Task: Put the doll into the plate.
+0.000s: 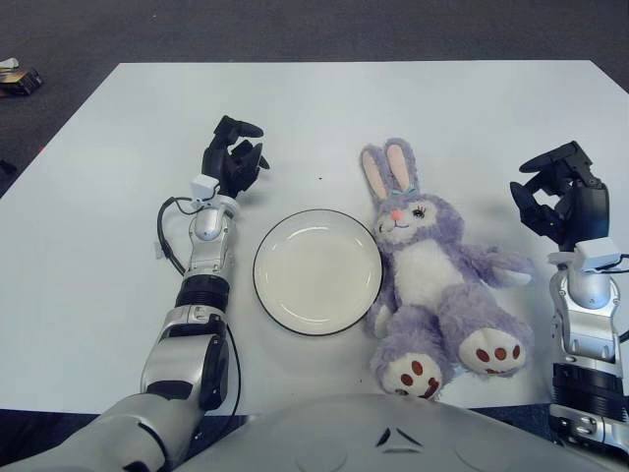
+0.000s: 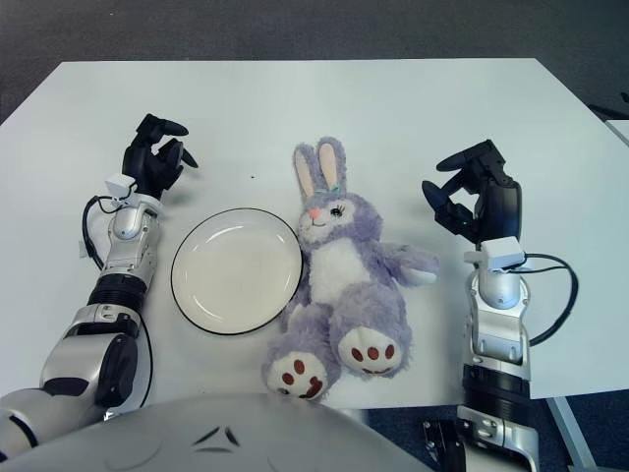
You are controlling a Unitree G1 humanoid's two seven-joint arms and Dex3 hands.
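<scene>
**Doll lying beside the plate, both hands empty**

The doll (image 1: 432, 285), a purple plush rabbit with a white belly, is lying on its back on the white table (image 1: 393, 108), near the front edge and a little to the right of the middle. Its ears are pointing toward the far edge and its feet toward the front edge. Its right side is touching the rim of the plate (image 1: 316, 271), which is sitting empty near the middle of the front edge. No part of the doll is lying inside the plate.

The right hand (image 2: 475, 200) is showing near the right edge of the table, to the right of the doll and apart from it. Its fingers are spreading apart and holding nothing.

The left hand (image 1: 233, 160) is showing to the left of the plate, a little farther from the front edge. Its fingers are loosely curling and gripping nothing.
</scene>
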